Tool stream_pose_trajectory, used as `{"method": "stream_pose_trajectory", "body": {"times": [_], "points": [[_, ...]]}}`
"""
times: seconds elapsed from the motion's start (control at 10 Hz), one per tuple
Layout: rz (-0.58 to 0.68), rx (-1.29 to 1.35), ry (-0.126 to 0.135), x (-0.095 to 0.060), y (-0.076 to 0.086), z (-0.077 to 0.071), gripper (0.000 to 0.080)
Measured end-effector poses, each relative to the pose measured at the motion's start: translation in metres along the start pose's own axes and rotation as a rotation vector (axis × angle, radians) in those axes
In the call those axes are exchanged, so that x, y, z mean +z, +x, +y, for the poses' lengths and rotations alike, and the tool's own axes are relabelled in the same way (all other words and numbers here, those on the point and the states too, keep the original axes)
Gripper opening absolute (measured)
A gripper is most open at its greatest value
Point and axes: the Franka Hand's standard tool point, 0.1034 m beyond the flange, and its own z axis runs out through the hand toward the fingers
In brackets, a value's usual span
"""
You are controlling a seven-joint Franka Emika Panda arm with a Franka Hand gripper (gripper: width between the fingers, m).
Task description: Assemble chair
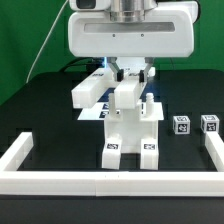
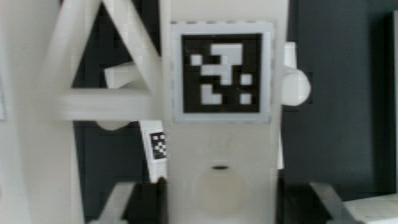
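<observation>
Exterior view first: the chair [image 1: 130, 125] sits mid-table, its long axis running twelve to six in that picture, two tagged feet pointing to six o'clock, near the border rail [image 1: 110, 182]. A white block [image 1: 88, 90] joined to the piece between the jaws is at ten o'clock, two small tagged blocks [image 1: 182, 125] at three. The gripper [image 1: 128, 72] hangs over the chair's twelve o'clock end. Only the wrist view gives me the tag [image 2: 222, 75] close up on a long block, with the cross-braced piece [image 2: 89, 95] beside it. The jaws are gripping the long block.
</observation>
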Motion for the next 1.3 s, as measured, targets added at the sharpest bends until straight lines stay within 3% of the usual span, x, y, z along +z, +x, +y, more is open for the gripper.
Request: {"method": "stream_pose_trajectory", "body": {"times": [0.1,0.2,0.3,0.4,0.6,0.9,1.1,1.3], "points": [[0.003,-0.009,-0.006,0.0,-0.001,-0.001,0.0281],[0.024,-0.093,-0.036,-0.004,-0.013,-0.017,0.0281],[0.02,-0.165,-0.041,-0.007,-0.03,-0.03,0.0281],[0.017,-0.268,-0.038,-0.008,-0.035,-0.032,0.0281],[0.006,-0.264,-0.016,-0.003,-0.034,-0.024,0.0281],[-0.002,-0.234,-0.018,-0.001,-0.035,-0.026,0.0281],[0.006,-0.108,-0.021,-0.003,-0.031,-0.04,0.0281],[0.012,-0.106,-0.023,0.003,-0.032,-0.038,0.0281]]}}
